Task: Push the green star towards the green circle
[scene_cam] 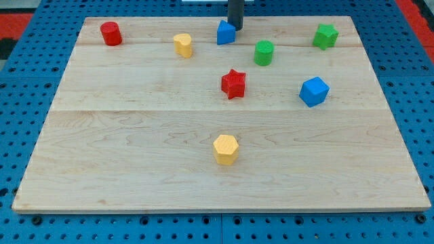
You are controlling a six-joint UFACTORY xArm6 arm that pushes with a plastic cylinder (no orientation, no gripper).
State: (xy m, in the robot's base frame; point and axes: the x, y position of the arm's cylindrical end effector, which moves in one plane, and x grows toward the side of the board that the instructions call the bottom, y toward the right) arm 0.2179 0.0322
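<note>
The green star (325, 36) lies near the view's top right corner of the wooden board (135, 135). The green circle (264, 52) stands left of it and slightly lower, about a block's width of gap several times over. My tip (235, 28) is at the view's top centre, touching or just beside the right edge of a blue triangle block (225, 32). The tip is well left of the green star and up-left of the green circle.
A red cylinder (110, 33) is at the top left. A yellow block (182, 45) sits left of the blue triangle. A red star (233, 83) is mid-board, a blue cube (314, 91) at the right, a yellow hexagon (225, 149) lower centre.
</note>
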